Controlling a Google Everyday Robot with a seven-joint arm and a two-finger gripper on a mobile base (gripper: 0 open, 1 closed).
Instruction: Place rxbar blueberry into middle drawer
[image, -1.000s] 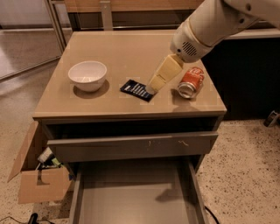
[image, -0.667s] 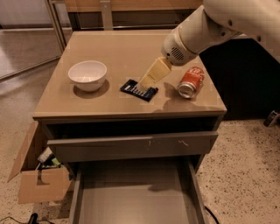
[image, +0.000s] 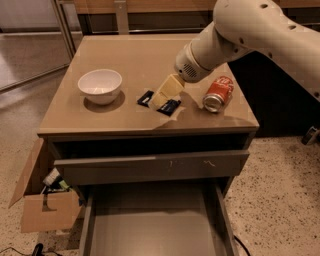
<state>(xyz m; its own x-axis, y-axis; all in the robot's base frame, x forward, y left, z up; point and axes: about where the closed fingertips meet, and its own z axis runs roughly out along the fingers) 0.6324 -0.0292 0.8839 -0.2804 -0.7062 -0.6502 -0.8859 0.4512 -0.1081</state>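
Slanting down from the right, the robot's cream gripper covers the middle of the dark rxbar blueberry, which lies on the cabinet top between a white bowl and a red soda can; I cannot tell its grip, and the middle drawer stands open below.

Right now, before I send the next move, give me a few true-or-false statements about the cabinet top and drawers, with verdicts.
1. The gripper is down over the rxbar blueberry on the cabinet top. True.
2. The rxbar blueberry lies in the middle drawer. False: it lies on the cabinet top.
3. The middle drawer is pulled out. True.
4. The soda can stands upright. False: it lies on its side, apart from the bar.
5. The white bowl sits between the bar and the can. False: it is on the bar's far side from the can.
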